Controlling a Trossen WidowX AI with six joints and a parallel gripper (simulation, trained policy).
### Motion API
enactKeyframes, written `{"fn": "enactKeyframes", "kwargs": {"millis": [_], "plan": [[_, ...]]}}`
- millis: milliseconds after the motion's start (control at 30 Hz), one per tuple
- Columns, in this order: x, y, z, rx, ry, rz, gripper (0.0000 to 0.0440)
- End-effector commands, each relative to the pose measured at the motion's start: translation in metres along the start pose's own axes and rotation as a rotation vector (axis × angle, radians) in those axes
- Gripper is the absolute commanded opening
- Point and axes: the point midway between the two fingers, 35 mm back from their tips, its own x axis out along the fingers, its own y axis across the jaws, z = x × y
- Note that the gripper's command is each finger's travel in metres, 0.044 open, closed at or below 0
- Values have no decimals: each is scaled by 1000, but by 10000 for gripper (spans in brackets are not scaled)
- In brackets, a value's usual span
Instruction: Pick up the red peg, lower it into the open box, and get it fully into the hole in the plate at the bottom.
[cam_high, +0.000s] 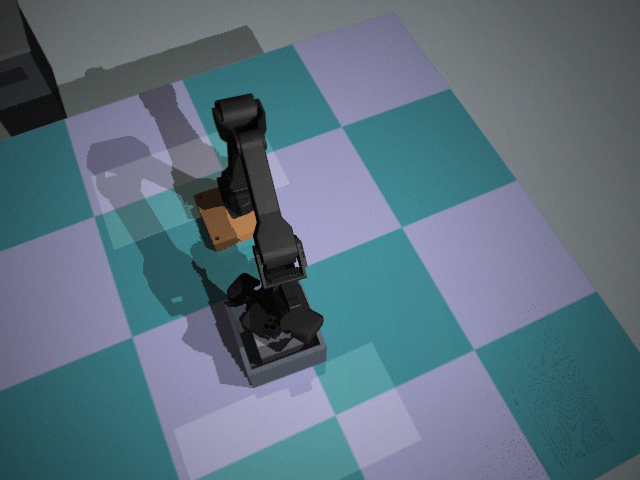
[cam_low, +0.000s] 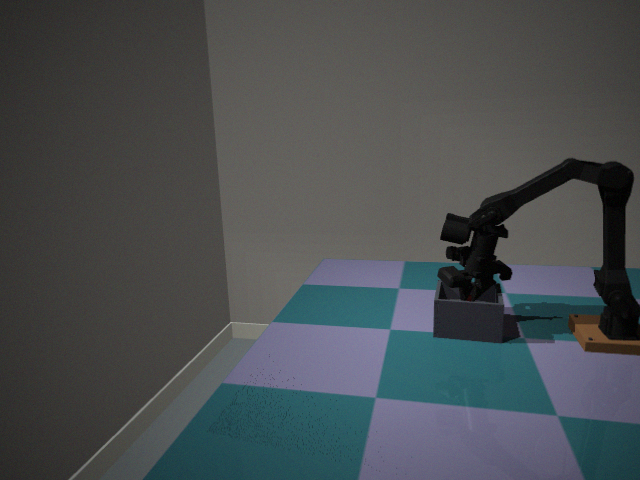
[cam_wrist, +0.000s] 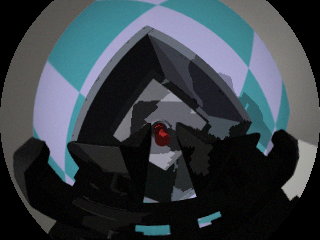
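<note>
The grey open box (cam_high: 289, 365) (cam_low: 467, 321) (cam_wrist: 202, 75) stands on the checkered table top. The light plate (cam_high: 265, 352) (cam_wrist: 151, 94) lies at its bottom. The red peg (cam_wrist: 161, 135) stands at the plate's hole with its end apparently in it; how deep it sits I cannot tell. Only a speck of the peg (cam_low: 469, 297) shows in the exterior view, and the arm hides it in the top view. My gripper (cam_low: 473, 296) (cam_wrist: 163, 126) reaches down inside the box, its fingers parted on both sides of the peg, with gaps beside it in the wrist view.
The box walls rise close around my fingers. The arm's orange base plate (cam_high: 219, 227) (cam_low: 594, 338) lies behind the box. A dark block-like object (cam_high: 25, 87) stands beyond the table edge at the upper left of the top view.
</note>
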Motion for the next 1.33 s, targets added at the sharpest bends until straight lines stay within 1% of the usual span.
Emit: {"fn": "enactKeyframes", "kwargs": {"millis": [0, 333, 633, 1033, 1300], "plan": [[-2, 5, 10, -15, -12, 0, 141], [0, 16, 32, -46, -5, -6, 127], [5, 17, 51, -57, 13, -21, 110], [14, 7, 72, -52, 42, -50, 94], [15, -7, 93, -43, 34, -74, 91]]}}
